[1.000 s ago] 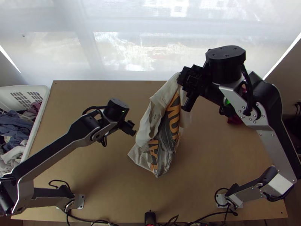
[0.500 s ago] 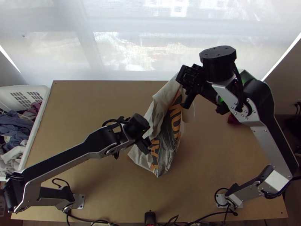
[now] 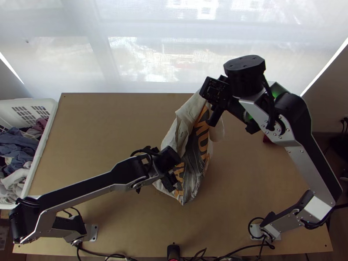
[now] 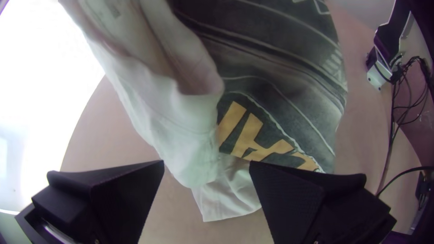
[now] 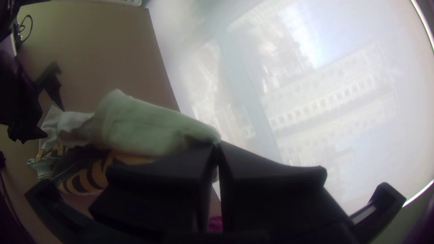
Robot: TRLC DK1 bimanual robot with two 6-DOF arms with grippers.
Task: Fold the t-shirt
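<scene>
Around the table point(image 3: 108, 126) we see a white basket point(image 3: 52, 114) of jumbled clothes point(image 3: 17, 150) beside its left edge, a bright window point(image 3: 139, 61) beyond its far edge, and cables point(image 3: 108, 256) with a small black device point(image 3: 173, 251) along its near edge. Our right arm point(image 3: 300, 152) arches over the table's right side, partly hiding a small dark red thing point(image 3: 266, 138); our left arm point(image 3: 100, 180) crosses the left half and covers some of the shirt point(image 3: 198, 156). That shirt hangs bunched in long folds over the table's middle, off-white with a dark grey print and orange letters (quite a crumple). Our right gripper point(image 3: 213, 104) is closed on its upper end; our left gripper point(image 3: 174, 179) has its fingers point(image 4: 120, 194) parted by the lower part.
</scene>
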